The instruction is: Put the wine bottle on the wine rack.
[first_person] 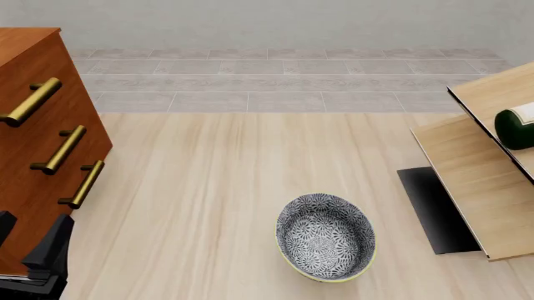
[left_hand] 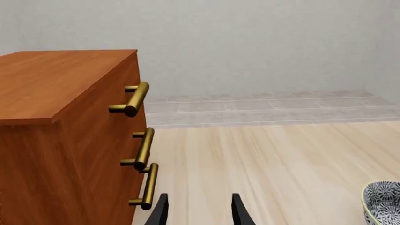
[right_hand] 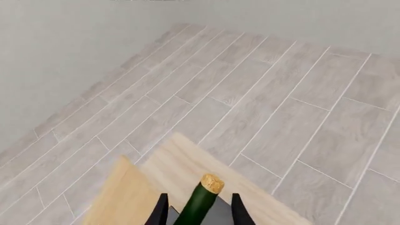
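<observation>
The wine bottle [first_person: 516, 129] lies on the pale-wood wine rack [first_person: 471, 169] at the right edge of the front view; only its dark green body end and a bit of white label show there. In the right wrist view its green neck and tan cork [right_hand: 211, 183] point away over the rack boards [right_hand: 128, 199], between the fingers of my right gripper [right_hand: 198, 204], which stand wider than the neck. The right gripper is out of the front view. My left gripper [first_person: 29, 236] is open and empty at the front left, also seen in the left wrist view [left_hand: 197, 206].
A reddish-brown drawer cabinet [first_person: 34, 169] with brass handles [left_hand: 144, 147] stands right beside the left gripper. A patterned bowl [first_person: 326, 237] sits at the table's front middle; its rim also shows in the left wrist view [left_hand: 382, 204]. The rack's black base plate [first_person: 434, 209] lies right of the bowl.
</observation>
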Tool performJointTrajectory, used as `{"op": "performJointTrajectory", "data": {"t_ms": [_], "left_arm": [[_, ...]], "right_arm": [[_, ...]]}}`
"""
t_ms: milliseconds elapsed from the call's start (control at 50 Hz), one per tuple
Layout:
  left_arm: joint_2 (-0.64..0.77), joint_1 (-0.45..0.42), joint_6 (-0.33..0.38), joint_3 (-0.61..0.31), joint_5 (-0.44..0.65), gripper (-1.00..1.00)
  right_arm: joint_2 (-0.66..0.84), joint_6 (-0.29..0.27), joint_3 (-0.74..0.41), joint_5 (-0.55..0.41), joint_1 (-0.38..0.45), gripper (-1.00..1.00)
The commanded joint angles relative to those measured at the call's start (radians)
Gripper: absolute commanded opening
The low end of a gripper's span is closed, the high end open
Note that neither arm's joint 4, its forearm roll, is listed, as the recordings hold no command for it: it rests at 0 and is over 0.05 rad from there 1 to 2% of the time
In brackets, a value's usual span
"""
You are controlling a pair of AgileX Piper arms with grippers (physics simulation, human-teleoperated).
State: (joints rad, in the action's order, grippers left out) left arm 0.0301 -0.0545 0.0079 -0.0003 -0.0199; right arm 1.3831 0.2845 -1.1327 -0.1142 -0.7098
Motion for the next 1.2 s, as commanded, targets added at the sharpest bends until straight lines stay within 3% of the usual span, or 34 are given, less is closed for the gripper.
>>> {"op": "performJointTrajectory", "data": {"t_ms": [20,780,1060,1200], "left_arm": [[-0.003,-0.001,-0.003,0.000,0.002,1.00],[0.022,-0.008,-0.003,0.000,-0.025,1.00],[0.027,-0.007,-0.006,0.000,-0.036,1.00],[0.042,-0.004,0.000,0.000,-0.058,1.00]], "right_arm": [[-0.015,0.003,-0.016,-0.017,-0.008,1.00],[-0.113,0.014,-0.095,-0.109,-0.007,1.00],[-0.169,-0.001,-0.122,-0.155,-0.003,1.00],[-0.214,-0.039,-0.122,-0.178,0.016,1.00]]}}
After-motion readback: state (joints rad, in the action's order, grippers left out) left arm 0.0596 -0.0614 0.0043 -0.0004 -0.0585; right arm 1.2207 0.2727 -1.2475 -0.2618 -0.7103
